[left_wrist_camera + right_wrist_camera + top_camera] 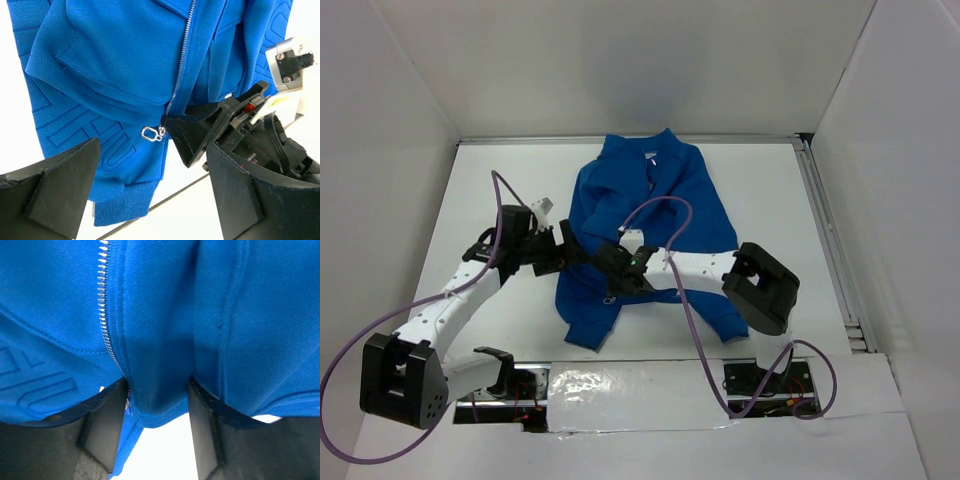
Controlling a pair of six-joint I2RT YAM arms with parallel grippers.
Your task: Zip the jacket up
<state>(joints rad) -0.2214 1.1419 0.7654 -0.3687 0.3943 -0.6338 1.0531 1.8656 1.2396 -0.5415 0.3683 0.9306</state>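
The royal-blue jacket (650, 195) lies flat on the white table, collar far, hem near. Its zipper (182, 60) is still open, with the silver pull ring (150, 133) low near the hem. My right gripper (156, 390) sits at the hem beside the zipper teeth (104, 315). A fold of jacket fabric (160, 365) fills the gap between its two fingers, which touch it on both sides. My left gripper (152, 170) hovers wide open over the hem corner, nothing between its fingers, close left of the right gripper (617, 272).
White walls enclose the table on three sides. A metal rail (832, 250) runs along the right edge. Purple cables (685, 300) loop over the jacket and both arms. A shiny taped strip (620, 385) lies at the near edge between the arm bases.
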